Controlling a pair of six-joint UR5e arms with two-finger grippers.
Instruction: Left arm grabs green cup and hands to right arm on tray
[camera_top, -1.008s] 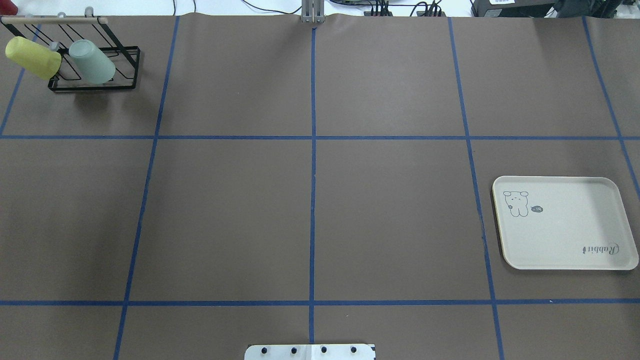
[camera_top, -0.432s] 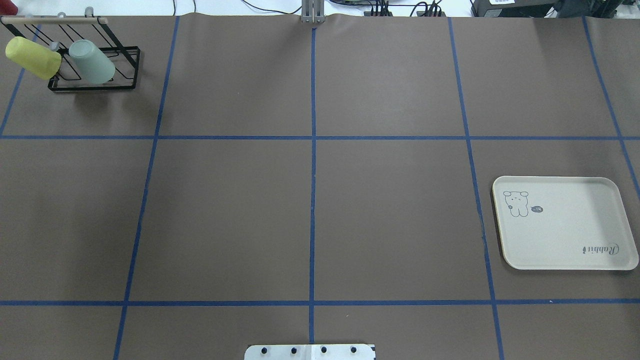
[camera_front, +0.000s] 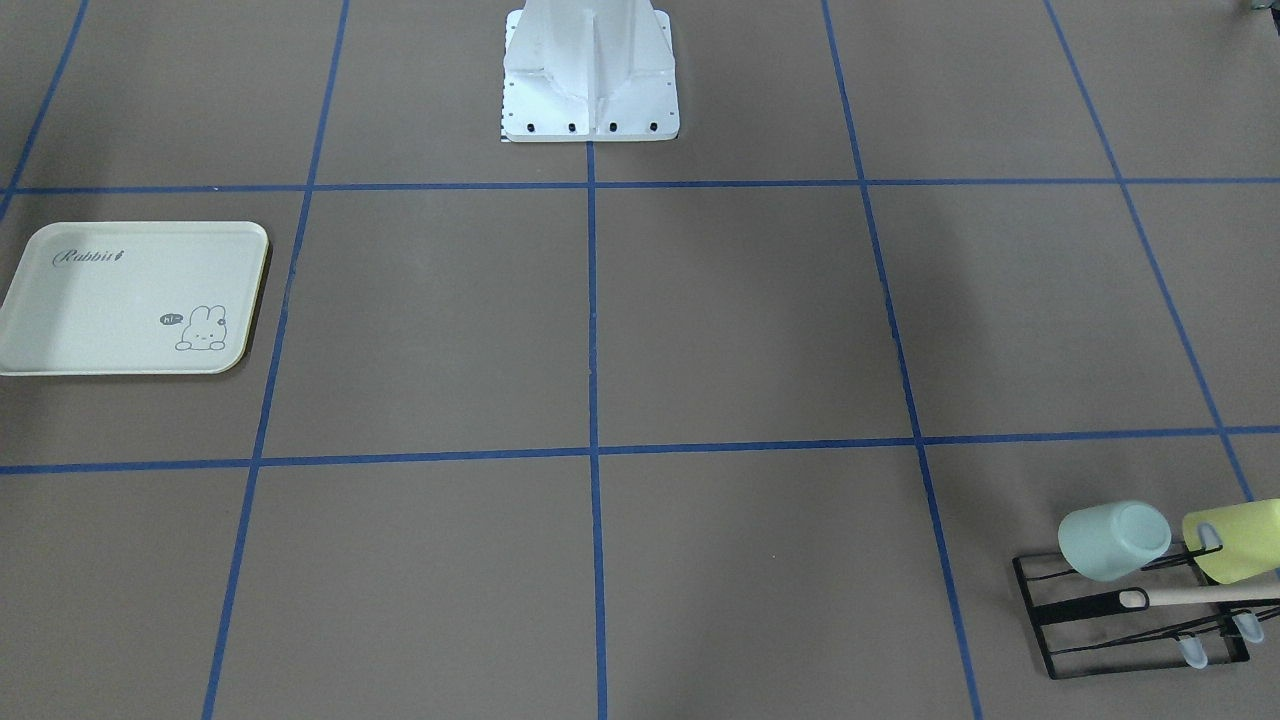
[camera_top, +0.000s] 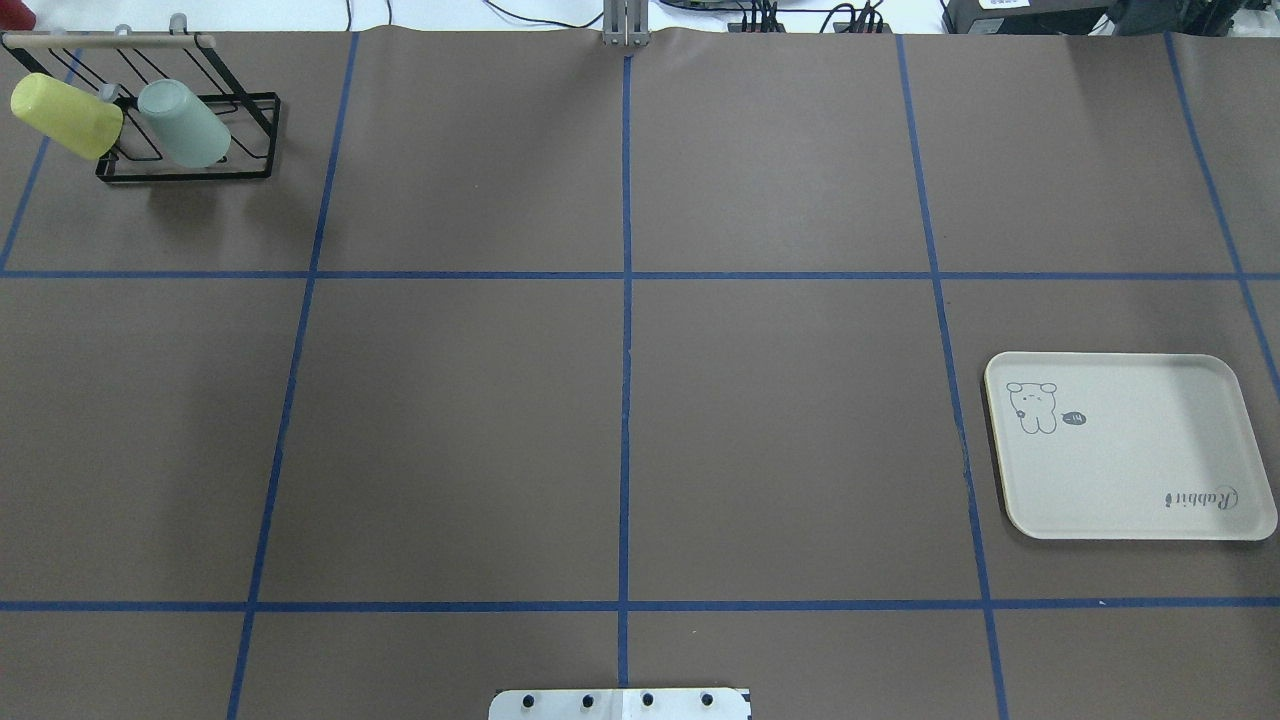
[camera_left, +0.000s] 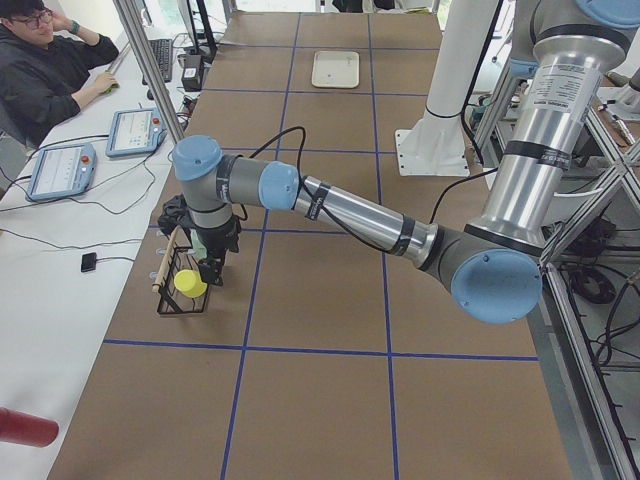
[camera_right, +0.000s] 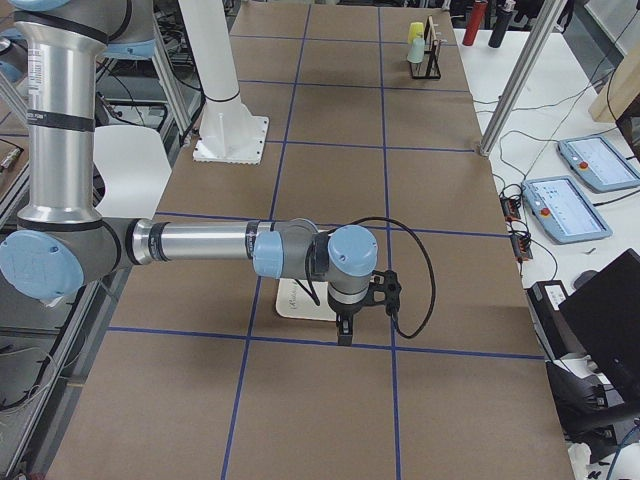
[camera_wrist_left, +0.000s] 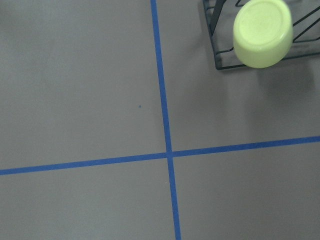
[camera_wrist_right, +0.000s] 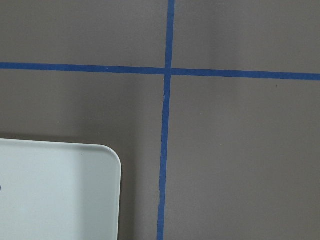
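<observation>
- Unmoved since a second ago: green cup (camera_top: 183, 122), tilted on the black rack (camera_top: 255, 135).
- My left gripper (camera_left: 212, 275) hangs near the rack, my right gripper (camera_right: 345, 335) by the tray (camera_top: 1130, 470); both jaws are wide open.

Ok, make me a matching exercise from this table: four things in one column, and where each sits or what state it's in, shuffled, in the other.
Things:
1. green cup
2. yellow-green cup
3. tray
4. black wire rack

Places or states:
A. lies flat with nothing on it, on the robot's right
B. holds two cups, in the far corner on the robot's left
C. tilted on the rack, at the end nearer the table's edge
D. tilted on the rack, on the side nearer the table's middle

Pairs: 1-D, 2-C, 3-A, 4-B.
</observation>
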